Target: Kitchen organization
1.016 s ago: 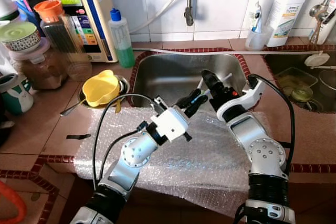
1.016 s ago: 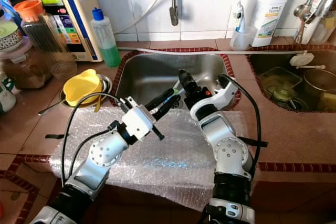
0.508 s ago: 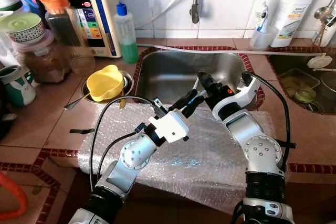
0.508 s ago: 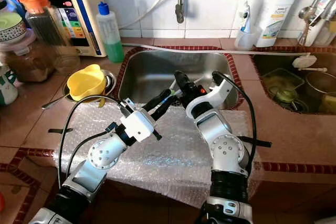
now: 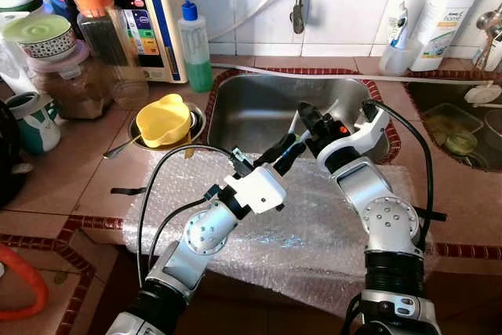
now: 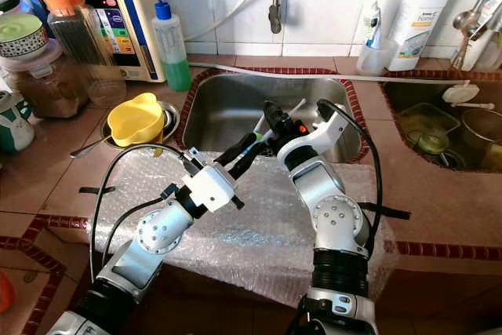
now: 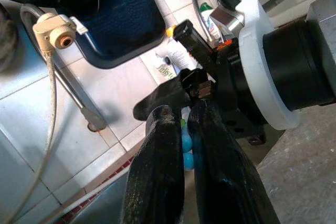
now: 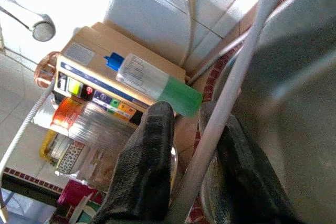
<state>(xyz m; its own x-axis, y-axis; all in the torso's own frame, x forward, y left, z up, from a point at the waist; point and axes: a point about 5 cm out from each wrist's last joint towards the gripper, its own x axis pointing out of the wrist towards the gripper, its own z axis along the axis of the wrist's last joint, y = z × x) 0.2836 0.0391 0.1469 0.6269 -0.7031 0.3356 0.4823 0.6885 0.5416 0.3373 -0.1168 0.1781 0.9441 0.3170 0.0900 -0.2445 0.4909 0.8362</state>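
Over the sink, both arms angle inward, left gripper and right gripper each clenching one white rod.

White rod-like utensil: long, thin, pale handle, tilted, clamped between black fingers of right gripper over sink. Left gripper fingers closed near lower end; blue-green bit visible between them. Exact kind of utensil unclear. Position: 12 o'clock of bubble wrap sheet.
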